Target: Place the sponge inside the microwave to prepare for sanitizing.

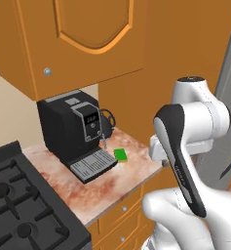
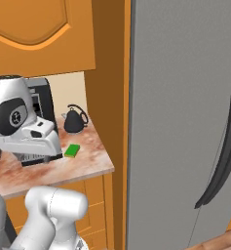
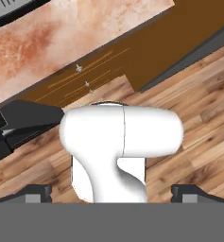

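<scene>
Task not begun: the sponge (image 1: 120,155) lies untouched on the counter (image 1: 112,183), well apart from the hand (image 3: 111,191), whose fingers stand apart, empty.

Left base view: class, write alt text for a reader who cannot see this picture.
A small green sponge lies on a marbled counter just right of a black coffee machine, with a dark kettle behind it. The white robot arm rises at the lower right; a black stove sits at the lower left, under orange cabinets.
</scene>
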You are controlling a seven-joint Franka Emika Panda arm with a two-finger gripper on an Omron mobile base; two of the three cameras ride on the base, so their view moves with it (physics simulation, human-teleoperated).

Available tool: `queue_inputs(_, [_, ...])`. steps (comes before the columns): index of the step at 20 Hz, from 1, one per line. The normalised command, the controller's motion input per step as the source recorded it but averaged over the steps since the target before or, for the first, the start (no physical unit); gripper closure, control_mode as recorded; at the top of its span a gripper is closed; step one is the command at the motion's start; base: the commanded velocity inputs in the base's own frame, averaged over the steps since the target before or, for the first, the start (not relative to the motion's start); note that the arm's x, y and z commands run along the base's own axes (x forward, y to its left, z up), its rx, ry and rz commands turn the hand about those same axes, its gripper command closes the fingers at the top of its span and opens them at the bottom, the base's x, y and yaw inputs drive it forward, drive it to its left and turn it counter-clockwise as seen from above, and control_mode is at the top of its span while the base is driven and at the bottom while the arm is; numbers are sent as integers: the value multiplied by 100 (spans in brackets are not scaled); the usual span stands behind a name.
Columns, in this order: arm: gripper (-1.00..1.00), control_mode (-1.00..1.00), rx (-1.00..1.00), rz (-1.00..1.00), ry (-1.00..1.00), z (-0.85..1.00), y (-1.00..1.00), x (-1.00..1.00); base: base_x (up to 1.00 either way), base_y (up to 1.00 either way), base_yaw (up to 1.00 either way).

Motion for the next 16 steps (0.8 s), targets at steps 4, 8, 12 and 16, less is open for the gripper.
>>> queue_inputs(4, [-100,-100,9,-20,-13,0,6,40,0,0,0])
queue_inputs(8, [-100,-100,12,-19,-9,0,3,37,0,0,0])
queue_inputs(12, [-100,-100,4,-12,-9,-3,21,23,0,0,0])
queue_inputs(16, [-100,-100,0,-4,-6,-20,4,16,0,0,0])
